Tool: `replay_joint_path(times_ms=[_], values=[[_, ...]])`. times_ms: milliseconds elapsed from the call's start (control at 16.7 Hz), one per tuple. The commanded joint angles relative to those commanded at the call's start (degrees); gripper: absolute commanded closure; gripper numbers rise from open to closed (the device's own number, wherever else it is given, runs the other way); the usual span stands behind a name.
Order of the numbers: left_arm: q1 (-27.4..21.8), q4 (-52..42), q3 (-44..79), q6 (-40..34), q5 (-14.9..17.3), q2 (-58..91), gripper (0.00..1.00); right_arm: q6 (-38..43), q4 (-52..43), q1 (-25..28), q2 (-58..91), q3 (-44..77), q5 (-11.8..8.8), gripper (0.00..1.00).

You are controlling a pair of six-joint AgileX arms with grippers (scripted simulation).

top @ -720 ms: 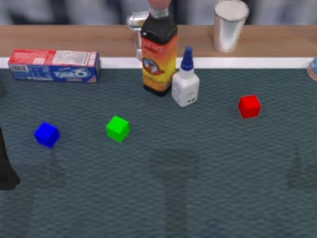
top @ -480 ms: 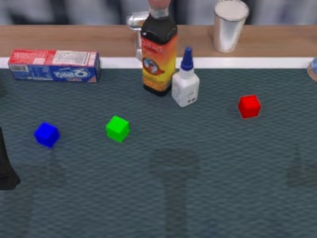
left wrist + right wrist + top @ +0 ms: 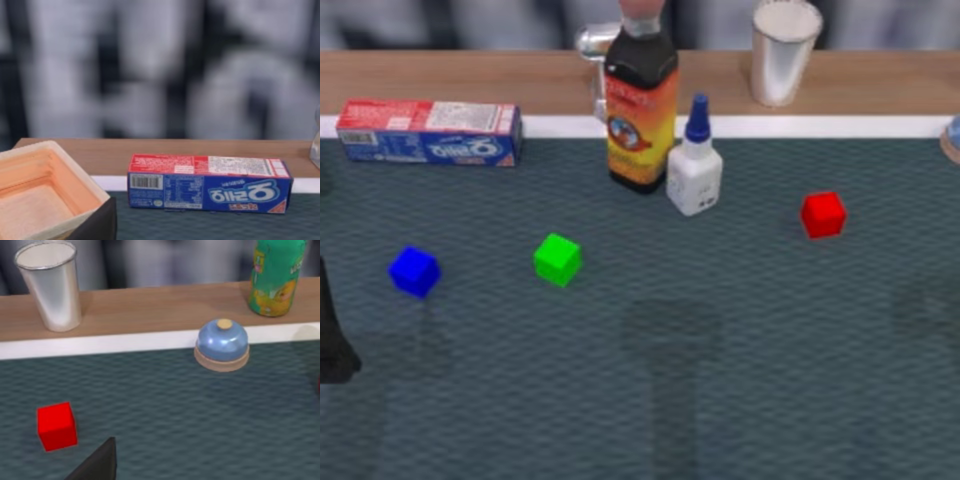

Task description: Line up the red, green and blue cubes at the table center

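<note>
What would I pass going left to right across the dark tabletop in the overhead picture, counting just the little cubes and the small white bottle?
blue cube → green cube → small white bottle → red cube

Even, soft light is falling from overhead, leaving faint blurred shadows spreading on the dark teal-grey woven tabletop (image 3: 740, 400). A pale highlight is gleaming on the shiny metal cup (image 3: 784, 50). Behind the light brown wooden strip (image 3: 470, 80), the background is dissolving into heavy blur in every view.
</note>
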Motion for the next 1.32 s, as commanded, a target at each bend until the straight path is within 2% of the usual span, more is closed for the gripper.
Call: replay_joint_path(times_ms=[360, 660, 960, 1320], values=[[0.0, 0.0, 0.0, 0.0, 0.0, 0.0, 0.00, 1.5, -23.7, 2.1, 37.4, 23.9, 2.4, 0.00], [0.0, 0.0, 0.0, 0.0, 0.0, 0.0, 0.00, 1.6, -43.0, 5.2, 70.8, 47.0, 2.9, 0.00], [0.0, 0.0, 0.0, 0.0, 0.0, 0.0, 0.00, 1.3, -55.3, 9.2, 96.2, 72.9, 1.5, 0.00], [0.0, 0.0, 0.0, 0.0, 0.0, 0.0, 0.00, 0.9, -58.7, 13.8, 111.6, 97.5, -1.8, 0.00]])
